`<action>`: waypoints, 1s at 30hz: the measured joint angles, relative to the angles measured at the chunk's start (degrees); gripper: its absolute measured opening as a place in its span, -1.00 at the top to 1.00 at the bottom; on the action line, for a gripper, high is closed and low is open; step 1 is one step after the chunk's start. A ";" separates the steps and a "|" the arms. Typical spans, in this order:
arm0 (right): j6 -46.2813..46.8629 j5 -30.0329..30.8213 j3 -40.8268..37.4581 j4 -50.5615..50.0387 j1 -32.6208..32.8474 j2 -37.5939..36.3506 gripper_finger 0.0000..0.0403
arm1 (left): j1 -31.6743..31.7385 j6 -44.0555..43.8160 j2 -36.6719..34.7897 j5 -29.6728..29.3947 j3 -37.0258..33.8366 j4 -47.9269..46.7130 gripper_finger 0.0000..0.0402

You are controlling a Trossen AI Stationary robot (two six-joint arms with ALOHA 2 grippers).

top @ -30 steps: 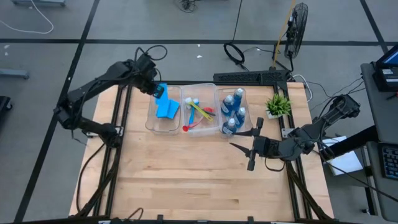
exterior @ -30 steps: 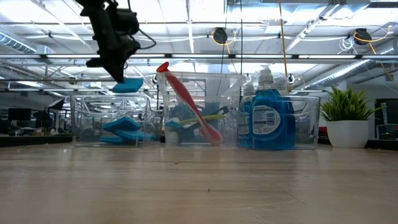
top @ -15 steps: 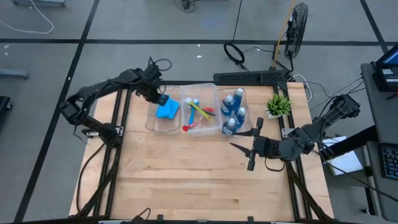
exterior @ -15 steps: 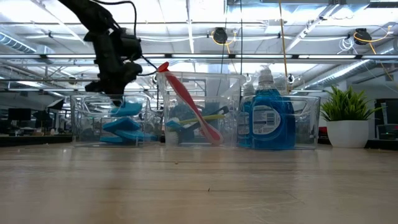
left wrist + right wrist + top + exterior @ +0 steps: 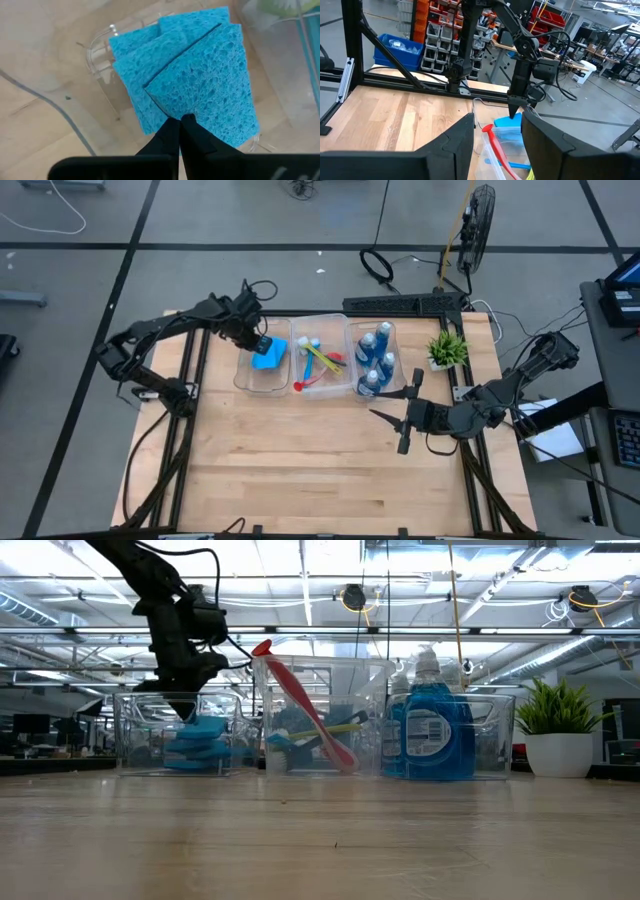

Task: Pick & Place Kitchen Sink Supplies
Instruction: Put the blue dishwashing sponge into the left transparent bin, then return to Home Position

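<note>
My left gripper [image 5: 262,343] reaches down into the left clear bin [image 5: 243,376], shut on the top light-blue sponge [image 5: 205,85], which lies on the other sponges [image 5: 200,745] there. The middle bin holds the brushes [image 5: 322,361]; the red brush [image 5: 300,700] leans against its wall and sticks out above the rim. Several blue bottles [image 5: 378,360] stand upright in the right bin. My right gripper [image 5: 393,395] hovers open over the table's right part, in front of the bottle bin, touching nothing. My left gripper pinches the top sponge between its two fingertips [image 5: 170,131] at one edge [image 5: 186,111], near a corner. The fingers come from above, pointing down into the bin [image 5: 186,710]. The sponge lies flat and askew on the stack below it.
A small green potted plant [image 5: 447,348] stands on the table to the right of the bottle bin. The three bins sit in a row along the far edge. The wooden tabletop [image 5: 300,460] stretches bare toward the near edge. Black frame rails border the table.
My left gripper has come down from above the left bin's far end into the bin, carrying the sponge with it. The sponge, lifted clear a second ago, now lies on the stack inside.
</note>
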 joint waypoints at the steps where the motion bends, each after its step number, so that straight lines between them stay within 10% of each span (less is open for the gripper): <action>1: 0.01 0.00 0.00 0.01 -0.01 0.00 0.24 | 0.00 0.12 0.00 -0.03 0.00 0.07 0.95; 18: 0.05 -0.15 0.00 0.03 0.00 -0.01 0.24 | -0.02 3.97 -2.02 0.46 0.61 -2.12 0.08; 30: -0.53 -0.17 0.00 0.03 0.00 0.00 0.24 | -2.66 4.41 -23.20 8.34 1.36 -4.55 -0.31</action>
